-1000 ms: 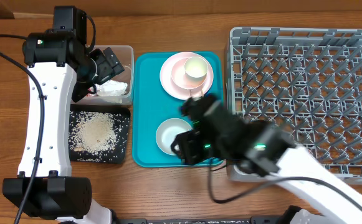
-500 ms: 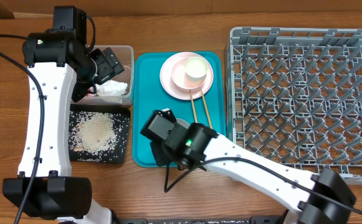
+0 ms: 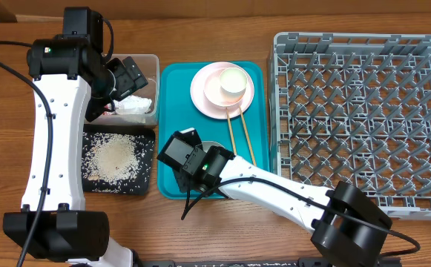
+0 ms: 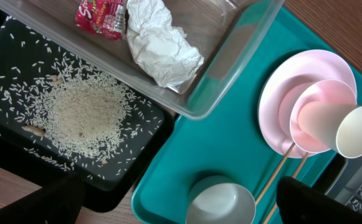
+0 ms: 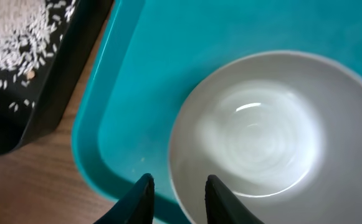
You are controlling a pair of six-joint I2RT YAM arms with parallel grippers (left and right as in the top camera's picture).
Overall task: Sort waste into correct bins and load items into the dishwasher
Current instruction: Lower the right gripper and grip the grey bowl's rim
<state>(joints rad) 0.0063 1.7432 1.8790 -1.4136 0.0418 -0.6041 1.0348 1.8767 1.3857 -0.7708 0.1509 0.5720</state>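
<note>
The tissue (image 4: 159,43), wrapper (image 4: 101,15) and rice (image 4: 81,118) are binned, the rack (image 3: 363,37) is still empty, the left hand (image 3: 130,80) is spread, and the right hand (image 5: 177,199) sits astride the rim of the bowl (image 5: 255,137), grip unclear

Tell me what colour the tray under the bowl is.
Teal. The tray shows best in the left wrist view.

Left claw (image 4: 181,202) gapes wide; right claw (image 5: 179,193) stands narrow, pointing down.

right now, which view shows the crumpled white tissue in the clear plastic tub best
The left wrist view: the crumpled white tissue lies whole and close in the clear plastic tub. Overhead shows it small and far off. The right wrist view misses it.
</note>
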